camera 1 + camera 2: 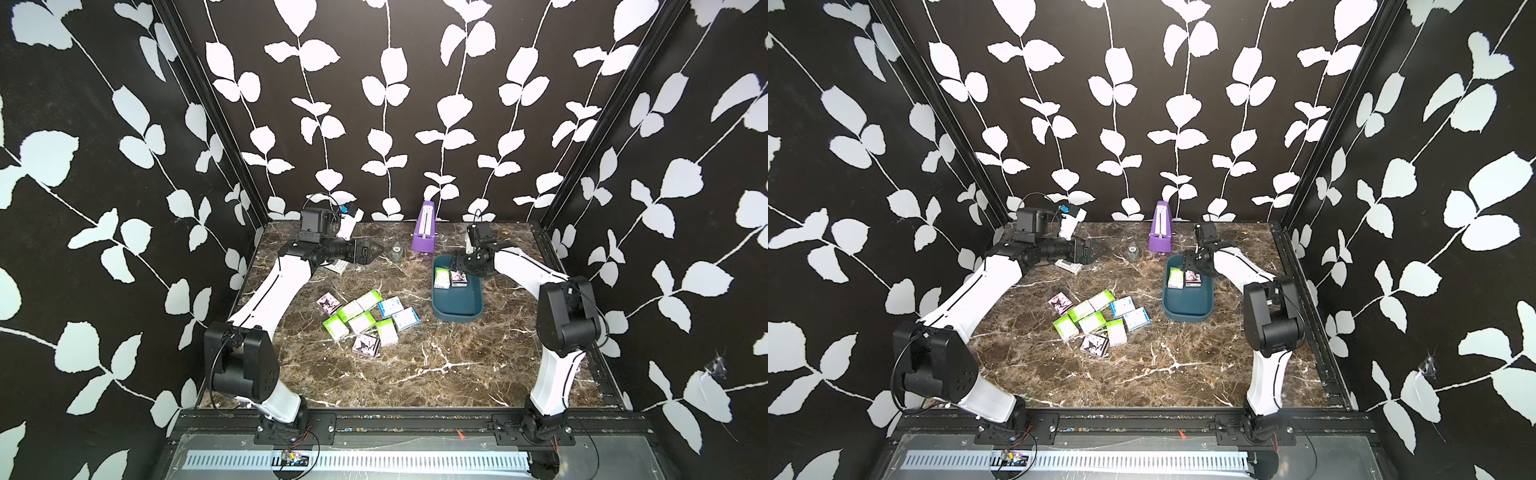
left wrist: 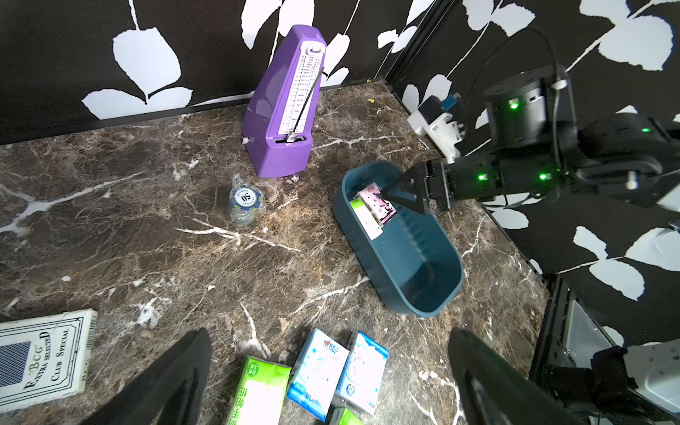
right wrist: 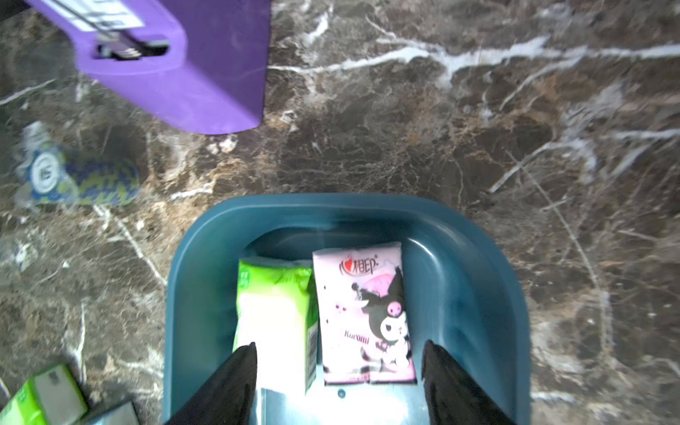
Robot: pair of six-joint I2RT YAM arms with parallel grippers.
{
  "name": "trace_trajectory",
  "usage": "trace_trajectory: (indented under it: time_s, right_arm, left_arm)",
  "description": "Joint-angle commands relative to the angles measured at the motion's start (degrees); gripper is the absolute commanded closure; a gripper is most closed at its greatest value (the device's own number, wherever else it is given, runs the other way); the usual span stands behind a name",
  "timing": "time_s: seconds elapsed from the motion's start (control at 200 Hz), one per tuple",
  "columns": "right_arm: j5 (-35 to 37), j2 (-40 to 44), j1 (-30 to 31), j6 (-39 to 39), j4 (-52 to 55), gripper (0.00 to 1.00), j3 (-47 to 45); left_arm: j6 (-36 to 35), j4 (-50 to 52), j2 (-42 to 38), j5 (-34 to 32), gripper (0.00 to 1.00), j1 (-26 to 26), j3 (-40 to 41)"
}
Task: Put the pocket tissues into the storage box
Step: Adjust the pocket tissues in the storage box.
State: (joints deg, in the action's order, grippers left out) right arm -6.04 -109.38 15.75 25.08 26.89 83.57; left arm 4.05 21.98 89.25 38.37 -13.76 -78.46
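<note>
The dark teal storage box stands right of centre. At its far end lie two pocket tissues side by side, a lime green packet and a pink cartoon packet. My right gripper hovers open just over them, its fingers either side and holding nothing. Several more pocket tissues, in green, blue and pink, lie in a loose pile mid-table. My left gripper hangs open and empty at the back left.
A purple metronome stands at the back wall, close to the box's far end. A wrapped stack of poker chips lies left of it. A card box rests under the left arm.
</note>
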Motion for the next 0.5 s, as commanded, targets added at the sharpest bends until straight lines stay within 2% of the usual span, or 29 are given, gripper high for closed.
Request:
trace_trajectory:
  time_s: [0.0,0.2,0.495]
  right_arm:
    - [0.4,2.8,0.8,-3.7,3.7,0.31,-2.9]
    - [4.7,4.5,5.6,-7.2,7.6,0.39,-6.1]
    - [5.8,0.3,8.2,-4.2,5.8,0.52,-7.0]
  left_arm:
    - [-0.7,0.0,-0.2,0.2,0.01,-0.3,-0.2]
    - [0.0,-1.1,0.1,0.3,0.01,-0.3,0.3]
    - [0.1,-1.2,0.8,0.9,0.01,-0.3,-1.0]
